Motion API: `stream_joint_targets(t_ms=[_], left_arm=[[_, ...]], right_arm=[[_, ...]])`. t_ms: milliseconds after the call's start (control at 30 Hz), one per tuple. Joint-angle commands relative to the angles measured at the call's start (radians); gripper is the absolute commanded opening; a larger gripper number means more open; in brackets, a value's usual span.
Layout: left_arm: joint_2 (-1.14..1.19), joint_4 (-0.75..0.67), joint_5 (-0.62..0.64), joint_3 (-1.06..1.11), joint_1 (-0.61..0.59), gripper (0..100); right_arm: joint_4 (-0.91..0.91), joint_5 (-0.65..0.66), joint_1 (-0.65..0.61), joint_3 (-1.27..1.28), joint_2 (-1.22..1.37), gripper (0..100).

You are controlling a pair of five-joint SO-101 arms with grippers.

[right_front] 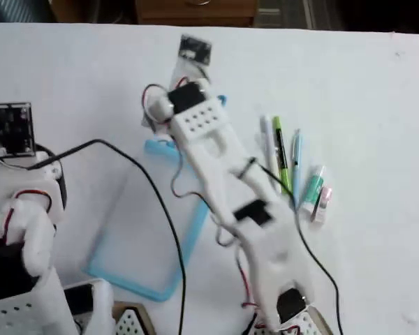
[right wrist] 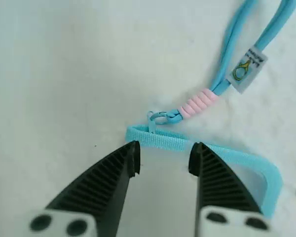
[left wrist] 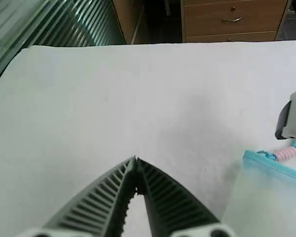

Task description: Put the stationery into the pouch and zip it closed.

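Two arms at a white table (right_front: 363,84).

1. R gripper (right wrist: 163,155): open. Its dark ribbed jaws stand apart, one on each side of the pouch's (right wrist: 158,139) blue top edge at a corner, tips just short of the edge. No contact visible, nothing held.
2. L gripper (left wrist: 136,165): closed and empty, jaw tips meeting. It is over bare table, w/ a pouch (left wrist: 271,197) corner off to one side, well apart.
3. Pouch (right_front: 126,237): clear w/ a light blue border, lying flat near table ctr. Whether the zip is open or closed can't be told.
4. Zip pull ring (right wrist: 158,118): at the pouch corner, just beyond the R jaws. It is joined to a pink coil (right wrist: 197,102), then a blue strap (right wrist: 231,44) carrying a small tag (right wrist: 246,69).
5. Stationery: all on the table, outside the pouch, on the far side of the R arm (right_front: 216,153) from it.
   - white pen (right_front: 267,143), green pen (right_front: 280,150) and pale blue pen (right_front: 296,157) lie side by side, approx. parallel.
   - teal-capped item (right_front: 313,187) and pink-and-white item (right_front: 322,204) lie just beside the pens' lower ends.
6. L arm (right_front: 28,230): at the near-left table corner.
7. Black cable (right_front: 153,188): runs from the L arm across the pouch.
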Motion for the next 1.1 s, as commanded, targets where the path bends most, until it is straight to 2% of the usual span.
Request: stream_joint_targets(t_ms=[0, 133, 433, 600, 700, 900, 1067], left_arm=[[-0.059, -0.04, 0.0, 0.066, -0.05, 2], [-0.061, -0.041, -0.005, 0.075, -0.105, 2], [-0.061, -0.04, -0.005, 0.077, -0.102, 2], [-0.061, -0.04, -0.005, 0.077, -0.102, 2], [-0.061, -0.04, -0.005, 0.075, -0.102, 2], [-0.061, -0.038, -0.005, 0.074, -0.102, 2], [-0.061, -0.038, -0.002, 0.068, -0.105, 2]], right_arm=[[0.071, -0.038, 0.025, -0.358, 0.252, 17.4], [0.114, -0.068, 0.07, -0.537, 0.452, 23.4], [0.099, -0.068, 0.096, -0.543, 0.516, 23.5], [0.091, -0.058, 0.097, -0.529, 0.544, 6.3], [0.097, -0.044, 0.101, -0.529, 0.553, 3.4], [0.173, -0.043, 0.102, -0.595, 0.452, 1.8], [0.255, -0.034, 0.111, -0.577, 0.214, 1.7]])
